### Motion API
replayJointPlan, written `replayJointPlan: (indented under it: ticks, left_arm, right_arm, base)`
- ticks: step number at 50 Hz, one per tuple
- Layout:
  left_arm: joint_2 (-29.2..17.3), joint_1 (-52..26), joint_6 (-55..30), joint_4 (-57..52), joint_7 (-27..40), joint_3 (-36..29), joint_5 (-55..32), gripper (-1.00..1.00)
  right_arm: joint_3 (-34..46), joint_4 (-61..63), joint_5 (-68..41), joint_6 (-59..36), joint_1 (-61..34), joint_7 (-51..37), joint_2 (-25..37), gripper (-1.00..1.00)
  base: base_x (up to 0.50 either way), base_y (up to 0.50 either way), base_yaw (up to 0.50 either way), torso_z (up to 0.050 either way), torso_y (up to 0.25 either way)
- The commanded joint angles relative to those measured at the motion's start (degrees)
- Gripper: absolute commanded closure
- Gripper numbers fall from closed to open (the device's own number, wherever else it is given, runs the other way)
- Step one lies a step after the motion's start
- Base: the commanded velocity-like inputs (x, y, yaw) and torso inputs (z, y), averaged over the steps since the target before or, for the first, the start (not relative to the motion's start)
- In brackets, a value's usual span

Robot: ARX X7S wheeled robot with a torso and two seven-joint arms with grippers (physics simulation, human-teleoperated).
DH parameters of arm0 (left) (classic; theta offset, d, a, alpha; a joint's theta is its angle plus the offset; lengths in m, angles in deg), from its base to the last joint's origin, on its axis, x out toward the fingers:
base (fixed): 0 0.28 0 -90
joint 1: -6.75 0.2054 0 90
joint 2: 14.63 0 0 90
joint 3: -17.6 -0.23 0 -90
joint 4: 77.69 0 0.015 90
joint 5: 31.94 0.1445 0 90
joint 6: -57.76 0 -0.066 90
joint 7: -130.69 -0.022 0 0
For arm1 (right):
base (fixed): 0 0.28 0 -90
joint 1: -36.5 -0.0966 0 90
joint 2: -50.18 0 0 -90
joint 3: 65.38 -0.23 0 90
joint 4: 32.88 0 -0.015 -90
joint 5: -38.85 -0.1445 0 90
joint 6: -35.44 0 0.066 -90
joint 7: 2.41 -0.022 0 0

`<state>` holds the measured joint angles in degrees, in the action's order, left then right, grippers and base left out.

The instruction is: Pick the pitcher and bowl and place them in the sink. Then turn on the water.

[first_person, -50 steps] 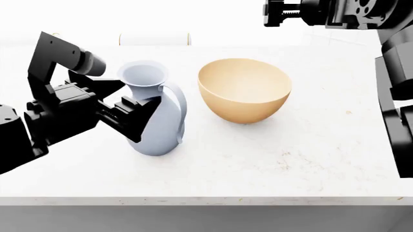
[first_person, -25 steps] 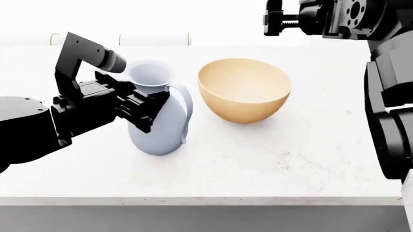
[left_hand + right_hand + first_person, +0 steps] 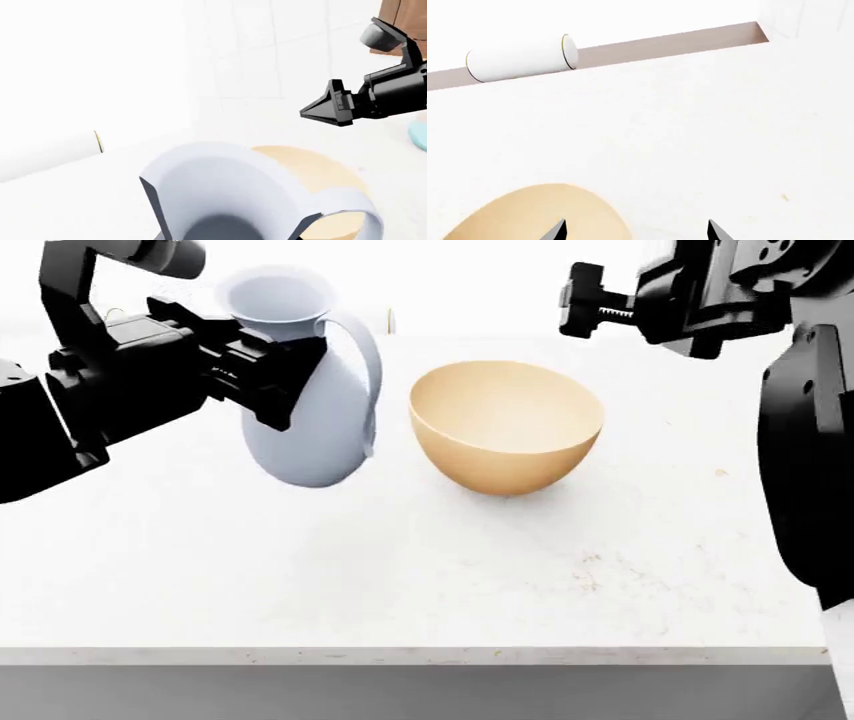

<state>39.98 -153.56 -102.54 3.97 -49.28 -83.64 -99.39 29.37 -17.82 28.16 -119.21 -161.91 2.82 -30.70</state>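
The pale bluish-white pitcher [image 3: 314,410] hangs above the white counter, upright and tilted slightly. My left gripper [image 3: 274,360] is shut on its neck just under the flared mouth. In the left wrist view the pitcher's mouth [image 3: 227,190] fills the space between the jaws of the left gripper [image 3: 230,231]. The tan bowl [image 3: 505,425] sits on the counter to the right of the pitcher, also seen as the bowl [image 3: 313,170] and the bowl [image 3: 527,215]. My right gripper [image 3: 587,302] hovers open above the bowl's far side, its fingertips wide apart around right gripper [image 3: 635,231]. Sink and water are out of view.
A white cylinder [image 3: 520,59] lies at the back of the counter along the wall. The counter's front edge [image 3: 427,652] runs across the bottom of the head view. A teal-rimmed object [image 3: 419,137] shows at the edge of the left wrist view.
My left gripper has lifted the pitcher off the counter, up and slightly back. The right gripper has shifted a little lower and to the right. The bowl has not moved.
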Motion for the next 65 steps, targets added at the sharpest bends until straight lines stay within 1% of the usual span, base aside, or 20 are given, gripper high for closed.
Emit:
replayJointPlan:
  ticks: [1,12,24,35,42,51,52,65]
  left_arm:
    - [-0.9,-6.9,1.4,3.2,-0.4,-0.1,2.4,1.0]
    - [-1.8,-8.8,1.6,2.8,0.8,1.1,2.2,1.0]
    - [-1.4,-7.8,4.9,4.3,-0.9,0.2,4.5,1.0]
    - [-1.1,-7.3,5.4,4.9,-0.7,0.3,4.5,1.0]
    - [-1.2,-7.1,5.7,5.1,-0.8,0.3,4.4,1.0]
    - [-1.6,-6.6,6.1,5.2,-0.9,0.4,4.5,1.0]
    - [-1.6,-6.6,6.2,5.2,-0.9,0.3,4.5,1.0]
    - [-1.8,-6.3,6.5,5.0,-0.7,0.7,4.1,1.0]
  right_arm:
    - [-12.0,0.0,7.9,-7.5,0.6,-0.7,-0.5,-1.0]
    - [-21.2,0.0,9.0,-6.8,4.7,-6.0,0.2,-1.0]
    - [-24.8,0.0,9.9,-5.9,8.2,-8.2,0.4,-1.0]
    - [-30.9,0.0,9.5,-5.6,10.7,-10.1,0.1,-1.0]
    - [-32.2,0.0,10.2,-4.7,12.3,-11.0,-0.3,-1.0]
    - [-31.2,0.0,10.7,-4.9,13.5,-9.7,-0.5,-1.0]
    - [-31.0,0.0,10.7,-5.0,13.4,-9.5,-0.5,1.0]
    - [-28.0,0.0,10.8,-4.7,10.5,-6.0,-1.2,1.0]
  base:
    - [0.0,0.0,0.0,0.0,0.0]
    - [0.0,0.0,0.0,0.0,0.001]
    - [0.0,0.0,0.0,0.0,0.0]
    - [0.0,0.0,0.0,0.0,0.001]
    - [0.0,0.0,0.0,0.0,0.0]
    - [0.0,0.0,0.0,0.0,0.0]
    - [0.0,0.0,0.0,0.0,0.0]
    - [0.0,0.0,0.0,0.0,0.0]
